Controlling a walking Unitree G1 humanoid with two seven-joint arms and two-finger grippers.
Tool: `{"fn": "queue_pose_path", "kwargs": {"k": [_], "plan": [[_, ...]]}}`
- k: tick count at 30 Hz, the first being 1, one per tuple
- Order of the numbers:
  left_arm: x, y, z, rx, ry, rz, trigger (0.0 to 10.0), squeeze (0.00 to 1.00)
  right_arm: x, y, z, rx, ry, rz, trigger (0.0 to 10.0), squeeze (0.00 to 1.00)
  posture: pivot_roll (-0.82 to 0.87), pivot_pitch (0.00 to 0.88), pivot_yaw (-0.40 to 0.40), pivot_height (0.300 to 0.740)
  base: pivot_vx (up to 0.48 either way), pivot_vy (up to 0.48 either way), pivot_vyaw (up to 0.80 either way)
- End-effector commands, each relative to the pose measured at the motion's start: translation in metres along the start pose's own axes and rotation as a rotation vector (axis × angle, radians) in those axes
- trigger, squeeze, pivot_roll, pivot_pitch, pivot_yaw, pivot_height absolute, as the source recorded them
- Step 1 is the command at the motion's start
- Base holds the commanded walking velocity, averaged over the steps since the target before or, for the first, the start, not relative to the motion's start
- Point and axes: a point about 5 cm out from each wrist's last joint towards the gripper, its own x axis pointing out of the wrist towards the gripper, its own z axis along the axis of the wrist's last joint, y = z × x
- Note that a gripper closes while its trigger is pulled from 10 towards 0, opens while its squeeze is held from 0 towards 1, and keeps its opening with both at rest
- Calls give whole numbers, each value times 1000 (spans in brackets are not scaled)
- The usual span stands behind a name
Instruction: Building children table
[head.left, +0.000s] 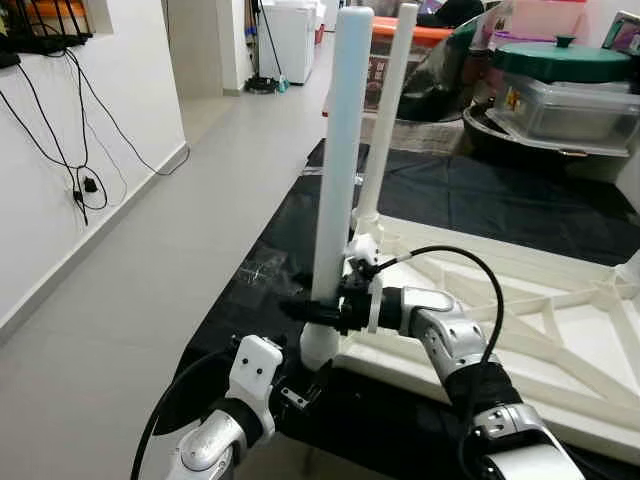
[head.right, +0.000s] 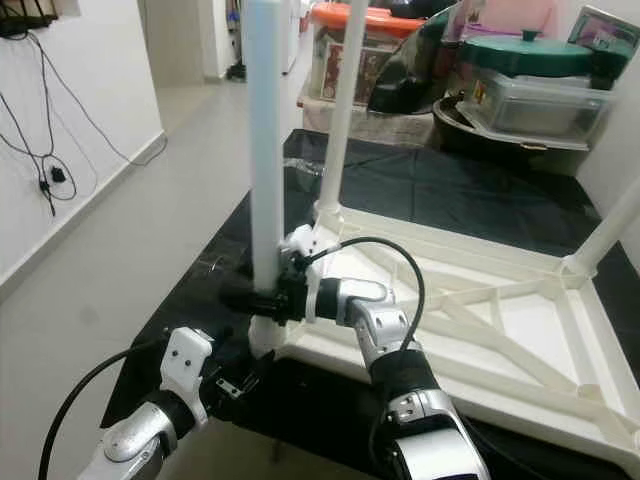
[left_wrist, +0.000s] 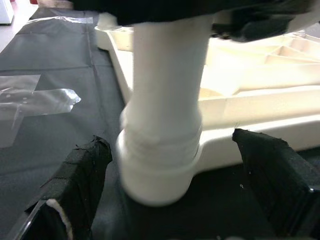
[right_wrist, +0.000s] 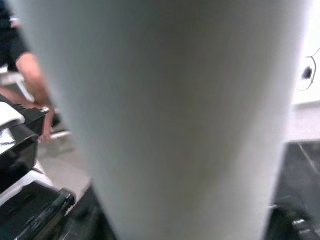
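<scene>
My right pincer (head.left: 312, 308) is clamped low round the tall white plastic table leg (head.left: 340, 160), which stands upright in the near corner socket of the upturned cream tabletop (head.left: 560, 330), while my left pincer (left_wrist: 165, 200), nearer the base, hangs spread wide astride that socket.

Bright, even daylight; both wrist views blurred.
</scene>
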Motion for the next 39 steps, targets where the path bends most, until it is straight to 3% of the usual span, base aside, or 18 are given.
{"fn": "queue_pose_path", "kwargs": {"k": [1, 9, 10, 13, 14, 16, 17, 18, 19, 20, 21, 26, 30, 32, 33, 34, 35, 39], "plan": [[-2, -4, -4, 11, 16, -6, 10000, 0, 15, 5, -11, -30, 66, -29, 0, 0, 182, 0, -87, 740, 0, 0, 0], [-1, -4, -5, 6, 18, -13, 10000, 0, 2, -4, -10, 9, -55, -215, 0, 0, 174, 0, -86, 740, 0, 0, 0], [-1, -3, -6, 3, 16, -16, 10000, 0, -7, -13, -8, 60, -97, -349, 0, 0, 171, 0, -83, 740, 0, 0, 0], [-1, -3, -6, 3, 16, -16, 10000, 0, -7, -13, -8, 60, -97, -349, 0, 0, 171, 0, -83, 740, 0, 0, 0], [0, -3, -6, -1, 14, -17, 10000, 0, -17, -22, -10, 95, -114, -526, 0, 0, 156, 0, -80, 740, 0, 0, 0], [0, -3, -6, -1, 14, -17, 10000, 0, -17, -22, -10, 95, -114, -526, 0, 0, 156, 0, -80, 740, 0, 0, 0], [0, -4, -6, -4, 11, -19, 10000, 0, -35, -31, -17, 157, -104, -895, 0, 0, 144, 0, -79, 740, 0, 0, 0], [0, -4, -6, -4, 11, -19, 10000, 0, -35, -31, -17, 157, -104, -895, 0, 0, 144, 0, -79, 740, 0, 0, 0], [0, -4, -5, -4, 8, -21, 10000, 0, -46, -27, -25, 206, -93, -1193, 0, 0, 148, 0, -86, 740, 0, 0, 0], [0, -4, -5, -4, 8, -21, 10000, 0, -46, -27, -25, 206, -93, -1193, 0, 0, 148, 0, -86, 740, 0, 0, 0], [0, -5, -5, -2, 8, -20, 10000, 0, -53, -20, -31, 234, -91, -1395, 0, 0, 153, 0, -86, 740, 0, 0, 0], [-1, -5, -4, 2, 5, -16, 10000, 0, -47, -3, -39, 310, -118, -1583, 0, 0, 158, 0, -86, 740, 0, 0, 0], [-2, -6, -3, 2, 4, -20, 10000, 0, -32, 1, -38, 359, -134, -1581, 0, 0, 156, 0, -83, 740, 0, 0, 0], [-2, -7, -3, 2, 4, -23, 10000, 0, -26, 2, -37, 371, -143, -1537, 824, 0, 156, 0, -85, 740, 0, 0, 0], [-2, -7, -3, 3, 3, -24, 10000, 0, -21, 2, -36, 361, -131, -1489, 10000, 0, 155, 0, -87, 740, 0, 0, 0], [-2, -8, -3, 4, 3, -25, 10000, 0, -18, 3, -35, 352, -114, -1470, 10000, 0, 155, 0, -87, 740, 0, 0, 0], [-1, -9, -2, 6, 2, -27, 10000, 0, -16, 3, -35, 350, -132, -1415, 10000, 1000, 139, 0, -92, 740, 0, 0, 0], [0, -10, -2, 9, 1, -31, 10000, 0, -17, 0, -34, 345, -156, -1364, 10000, 1000, 124, 0, -97, 740, 0, 0, 0]]}}
